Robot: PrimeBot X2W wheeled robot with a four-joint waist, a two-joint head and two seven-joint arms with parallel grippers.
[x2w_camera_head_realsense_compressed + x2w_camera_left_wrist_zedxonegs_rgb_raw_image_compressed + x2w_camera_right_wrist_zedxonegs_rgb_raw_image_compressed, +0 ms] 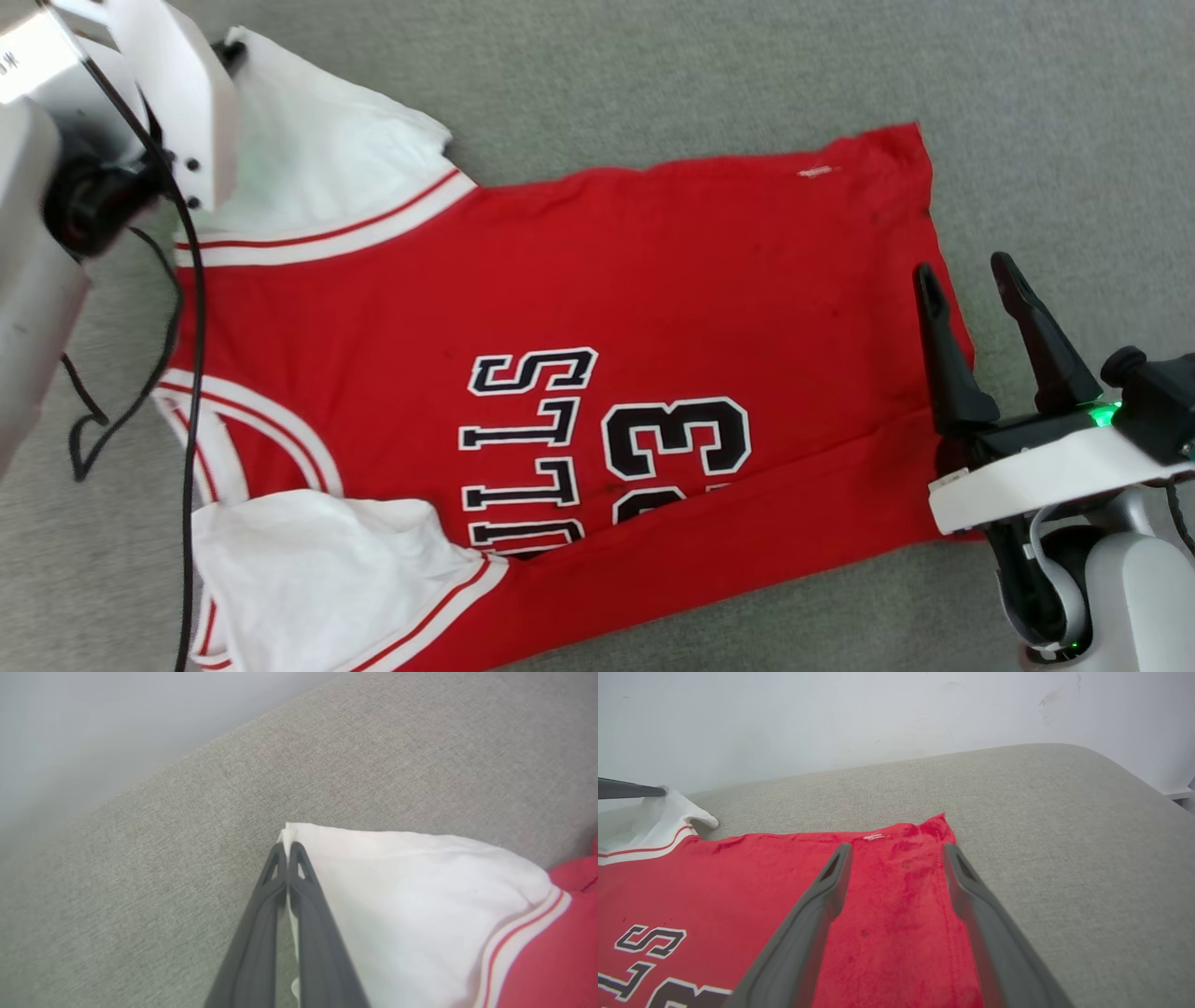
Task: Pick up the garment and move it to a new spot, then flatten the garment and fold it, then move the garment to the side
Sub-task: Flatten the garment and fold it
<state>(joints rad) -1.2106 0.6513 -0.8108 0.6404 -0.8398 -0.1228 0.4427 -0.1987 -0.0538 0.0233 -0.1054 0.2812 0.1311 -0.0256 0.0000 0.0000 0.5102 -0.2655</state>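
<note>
1. Garment (653, 280): a red jersey-knit T-shirt with a soft nap. You see it spread on the surface (653, 65), print up, with the collar toward your left and the hem toward your right. The print is blocky black lettering with white outlines. The near edge is folded over part of it.
2. Sleeves: both are plain white cloth with red-and-white striped trim. The far one (420, 896) is drawn out to a point. The near one lies crumpled by the collar.
3. Left gripper (286, 851): its long, dark, tapered jaws are pressed together, pinching the corner of the far sleeve.
4. Right gripper (964, 271): its jaws are spread over the hem end of the garment. They do not touch the cloth.
5. Surface: grey woven fabric, matte, with a rounded corner.
6. Wall (831, 718): pale and smooth, behind the surface.
7. Cable (177, 308): thin and black, hanging loose beside the left arm.
</note>
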